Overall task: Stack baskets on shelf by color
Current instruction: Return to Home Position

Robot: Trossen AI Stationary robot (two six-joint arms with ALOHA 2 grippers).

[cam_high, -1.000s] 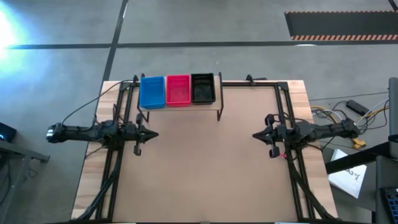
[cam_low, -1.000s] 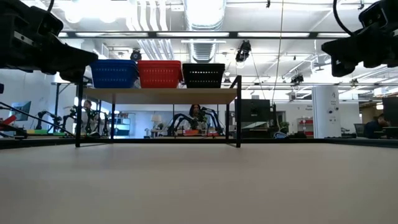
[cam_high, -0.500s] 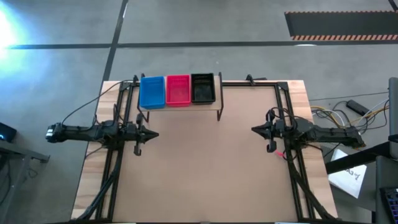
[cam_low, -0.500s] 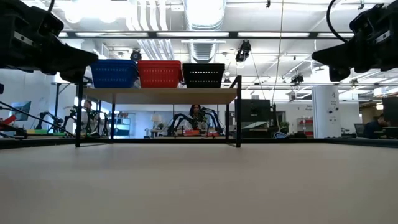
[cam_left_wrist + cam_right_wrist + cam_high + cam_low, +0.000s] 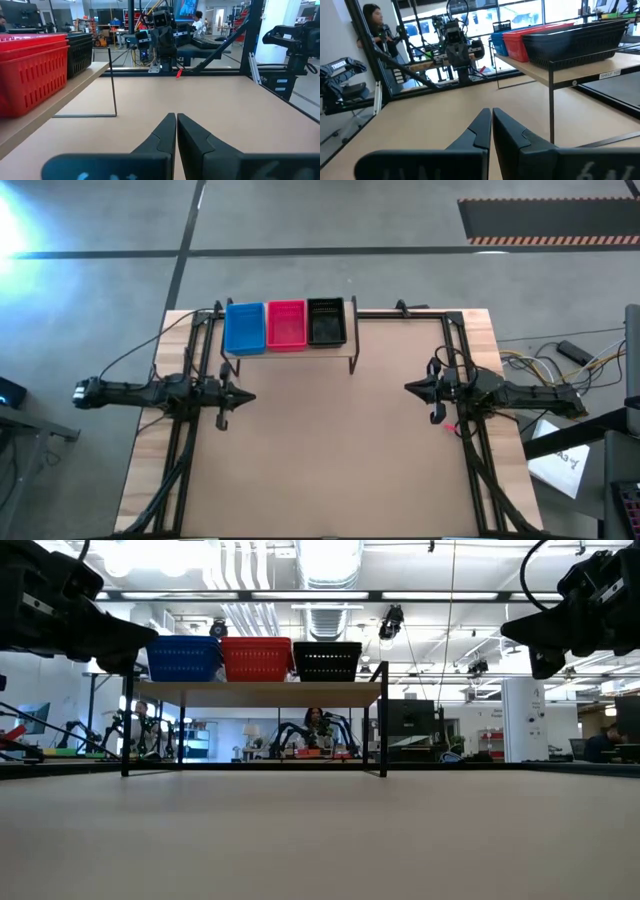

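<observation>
left gripper point(image 5: 176, 116) fingers pressed together, nothing between. right gripper point(image 5: 491, 111) same; tips face left's, well apart. low wooden-plank shelf on thin black legs point(image 5: 290, 354) off to side of both, nearer left fingers. On it, side by side: blue plastic mesh baskets point(image 5: 244, 327), red mesh baskets point(image 5: 286, 324), black mesh baskets point(image 5: 326, 321), black nearest right fingers. Count per stack: cannot tell. Judgement: sorting done, step = homing. Next: park both arms, no grasp needed.

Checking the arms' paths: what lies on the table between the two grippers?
Only bare tabletop between the left gripper and right gripper, as the high view shows.
</observation>
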